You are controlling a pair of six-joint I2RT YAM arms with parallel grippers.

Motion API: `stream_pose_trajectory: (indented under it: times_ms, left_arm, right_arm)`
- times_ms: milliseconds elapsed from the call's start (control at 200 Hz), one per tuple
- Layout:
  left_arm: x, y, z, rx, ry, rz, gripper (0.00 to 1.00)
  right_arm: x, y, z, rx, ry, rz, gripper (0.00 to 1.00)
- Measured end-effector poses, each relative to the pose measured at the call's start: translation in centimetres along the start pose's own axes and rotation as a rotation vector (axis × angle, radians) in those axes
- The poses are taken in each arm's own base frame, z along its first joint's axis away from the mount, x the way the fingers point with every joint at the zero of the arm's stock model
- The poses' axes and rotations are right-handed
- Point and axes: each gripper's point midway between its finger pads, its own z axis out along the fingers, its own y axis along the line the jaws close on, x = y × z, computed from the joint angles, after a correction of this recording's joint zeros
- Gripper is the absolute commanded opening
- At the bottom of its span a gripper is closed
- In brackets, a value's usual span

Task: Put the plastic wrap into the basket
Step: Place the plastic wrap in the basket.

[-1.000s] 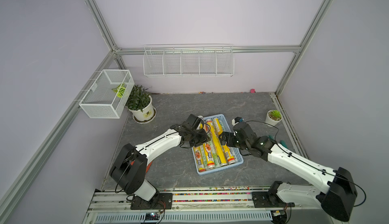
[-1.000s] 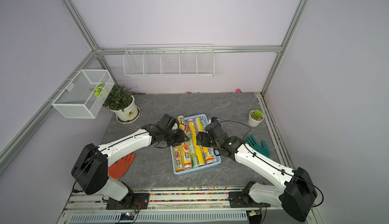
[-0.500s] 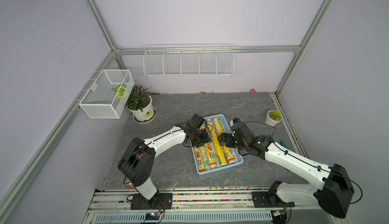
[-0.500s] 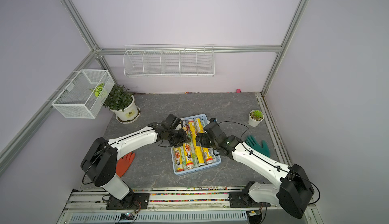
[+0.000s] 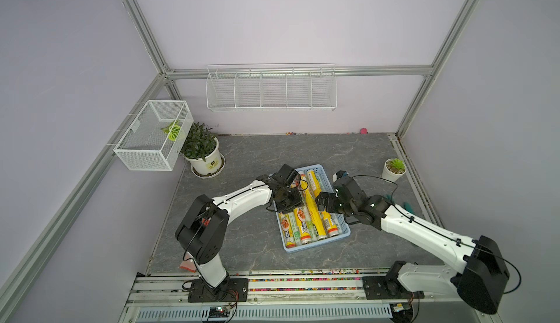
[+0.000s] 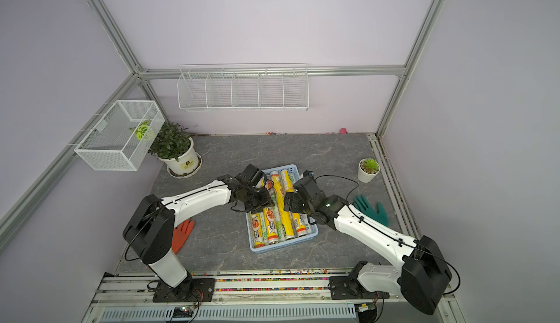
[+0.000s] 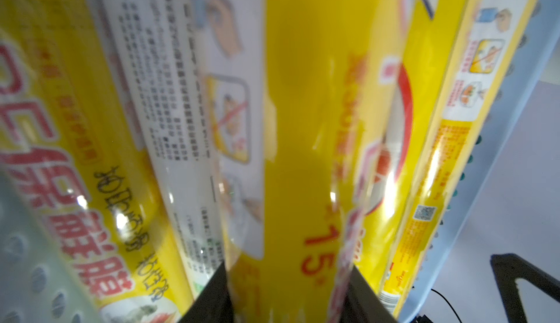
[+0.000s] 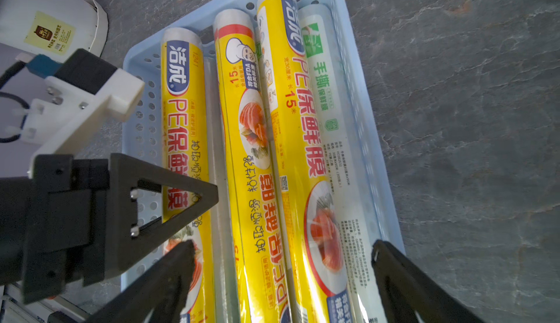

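The light-blue basket [image 5: 315, 247] [image 6: 281, 245] lies mid-table in both top views with several rolls of plastic wrap [image 5: 312, 215] [image 6: 281, 212] lying lengthwise in it. My left gripper [image 5: 291, 206] [image 6: 260, 206] is low over the basket's left side. In the left wrist view it [image 7: 288, 273] is shut on a yellow roll [image 7: 303, 124], whose sides meet both fingers, with the basket wall [image 7: 500, 154] beside it. My right gripper [image 5: 321, 203] [image 8: 283, 245] stands open just above the packed rolls [image 8: 251, 124], holding nothing, over the basket's [image 8: 348, 48] right half.
A large potted plant [image 5: 203, 154] stands at the back left and a small one [image 5: 394, 170] at the right. A green glove [image 6: 369, 209] lies right of the basket, an orange glove [image 6: 181, 233] left. A wire mesh box [image 5: 154, 136] and a wire rack [image 5: 271, 91] hang on the walls.
My left gripper has shifted with its yellow roll further over the basket and lower among the other rolls. The right gripper has barely moved.
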Motion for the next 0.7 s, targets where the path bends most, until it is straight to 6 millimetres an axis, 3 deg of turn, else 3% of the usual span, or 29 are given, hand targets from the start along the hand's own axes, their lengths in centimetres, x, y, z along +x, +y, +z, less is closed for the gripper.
stream_pose_trajectory:
  times_ms: [510, 700]
  left_arm:
    - [-0.1, 0.1, -0.3, -0.018, -0.013, 0.002, 0.54]
    - [-0.3, -1.2, -2.4, 0.031, -0.059, 0.014, 0.58]
  right_arm:
    - [-0.1, -0.6, 0.0, 0.031, -0.008, -0.001, 0.97]
    - [-0.8, -0.9, -0.9, 0.04, -0.047, 0.002, 0.96]
